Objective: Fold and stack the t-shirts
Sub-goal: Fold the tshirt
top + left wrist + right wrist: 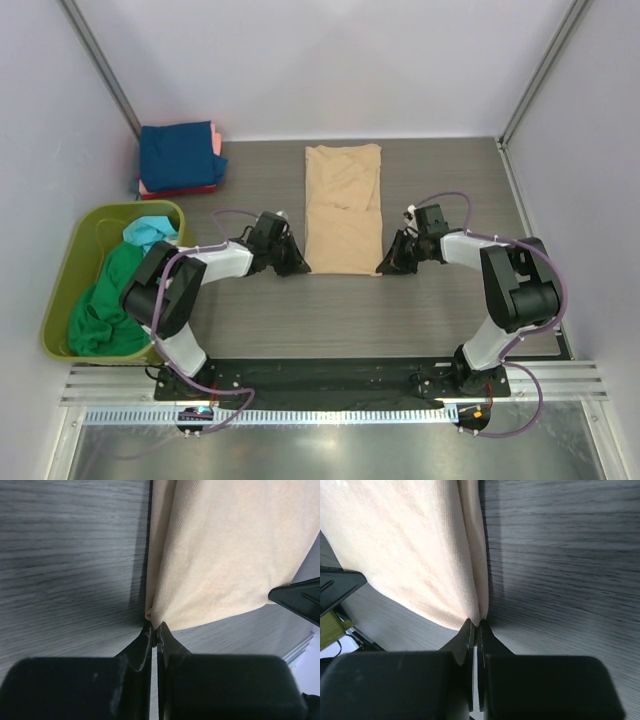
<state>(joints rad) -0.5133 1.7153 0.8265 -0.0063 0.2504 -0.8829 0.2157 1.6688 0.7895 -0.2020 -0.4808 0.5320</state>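
A large tan soft-cloth t-shirt (pixel 343 205) is seen laid flat on the grey wood-grain table (pixel 340 310), between the two arms, already narrowed into a long strip with its sides turned in. Its near left corner is pinched by the left gripper (pixel 154 631), whose jaws are closed to a sliver on the cloth. Its near right corner is pinched in the same way by the right gripper (pixel 476 626). The lengthwise fold is judged done, and the crosswise fold, with the near hem carried toward the far end, is judged to be the step in hand. A stack of folded t-shirts (pixel 180 158), navy blue on top with pink and red edges showing beneath, is seen at the far left of the table, so part of the work is taken as finished. A crumpled green t-shirt (pixel 100 300) and a teal t-shirt (pixel 150 233) are held, unfolded, in the olive-green plastic bin (pixel 62 285) at the left. These two, and the placing of the tan one on the stack, are left to be done
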